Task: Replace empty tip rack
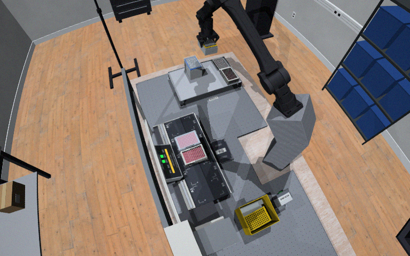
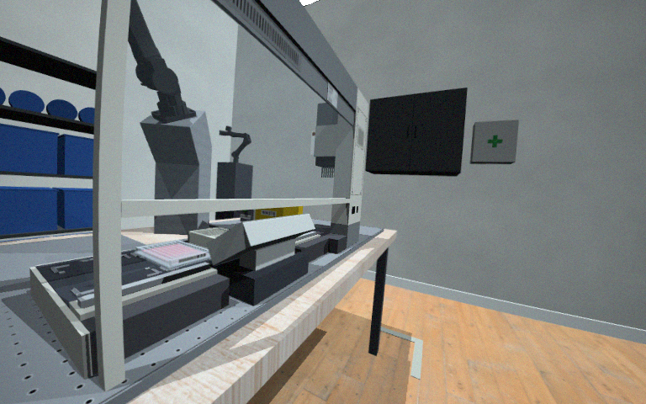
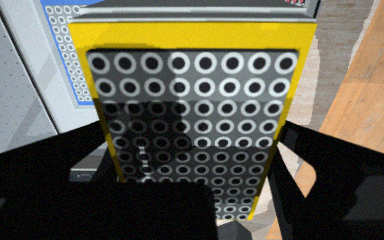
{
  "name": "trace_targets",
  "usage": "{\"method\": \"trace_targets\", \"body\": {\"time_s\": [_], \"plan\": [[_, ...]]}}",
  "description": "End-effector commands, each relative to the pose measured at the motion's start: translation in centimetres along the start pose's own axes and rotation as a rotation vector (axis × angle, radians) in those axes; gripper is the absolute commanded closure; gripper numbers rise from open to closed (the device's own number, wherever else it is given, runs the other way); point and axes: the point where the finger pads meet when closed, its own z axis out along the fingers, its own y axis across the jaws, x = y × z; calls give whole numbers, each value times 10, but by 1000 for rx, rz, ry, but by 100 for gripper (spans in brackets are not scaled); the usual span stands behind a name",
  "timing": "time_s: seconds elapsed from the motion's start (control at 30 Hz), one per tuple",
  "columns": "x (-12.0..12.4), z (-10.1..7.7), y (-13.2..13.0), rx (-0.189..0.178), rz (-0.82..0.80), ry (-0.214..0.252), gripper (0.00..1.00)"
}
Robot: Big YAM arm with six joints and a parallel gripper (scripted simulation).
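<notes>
My gripper (image 1: 207, 42) is shut on a yellow-framed tip rack (image 1: 208, 47) with no cover on it. It holds the rack in the air just past the far edge of the shelf unit SHELF (image 1: 205, 82). In the wrist view the rack (image 3: 192, 120) shows rows of white-ringed tips, and my fingers grip its two long sides. Deck position D1 (image 1: 206, 191) is empty, with 'A1' engraved at its corner (image 1: 192, 189). The yellow bin WASTE (image 1: 256, 215) holds a yellow-gridded rack and a pale grey flat piece.
A blue-framed rack (image 1: 192, 68) and two dark racks (image 1: 226, 69) stand on SHELF. The reservoir (image 1: 193, 154) and the pink plate (image 1: 187, 140) sit mid-deck. Nest RG (image 1: 221, 148) is beside them, and the RESUME box (image 1: 284, 198) is by the bin. The panel strip (image 1: 169, 161) glows yellow.
</notes>
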Motion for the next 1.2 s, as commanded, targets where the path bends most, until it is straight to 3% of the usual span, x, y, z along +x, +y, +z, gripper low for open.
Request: {"method": "trace_targets", "body": {"time_s": [0.0,0.5,0.6,0.77,0.93,1.17], "plan": [[-15,-34,-3,8,-14,-49,100],[-29,-71,4,6,-28,-82,100],[-24,-63,-1,8,-20,-63,100],[-28,-80,3,7,-28,-80,100],[-19,-66,-3,9,-16,-52,100],[-18,-65,-2,8,-15,-49,100]]}}
